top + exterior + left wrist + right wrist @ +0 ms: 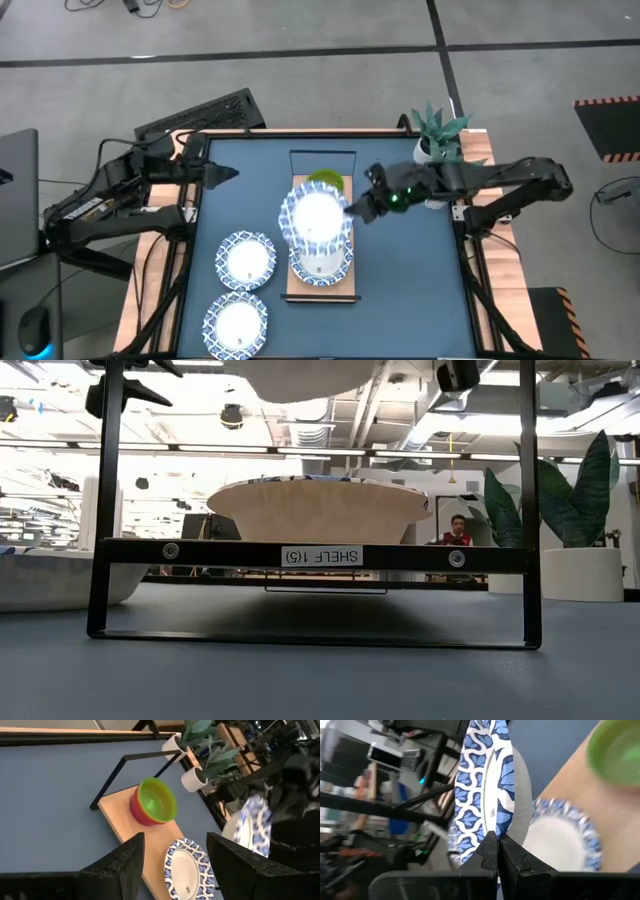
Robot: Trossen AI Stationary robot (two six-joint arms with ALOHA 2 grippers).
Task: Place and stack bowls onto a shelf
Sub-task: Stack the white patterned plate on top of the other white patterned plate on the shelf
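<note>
Blue-rimmed and glossy, a white dish (485, 790) is held by its rim in the right gripper (497, 851), whose fingers are pinched flat on the thin edge; it is carried above the shelf (295, 290), over another dish (322, 268) already lying on the board. Green and red bowls (152, 802) are nested at the shelf's far end. Two more dishes (246, 260) are left on the table beside it. The left gripper (172, 865) is held parted and empty near the table's left edge. The dish is judged stiff, light and slippery, possibly breakable, though its material cannot be made out; a rim hold is thought best, with a level, gentle lowering so it seats squarely
</note>
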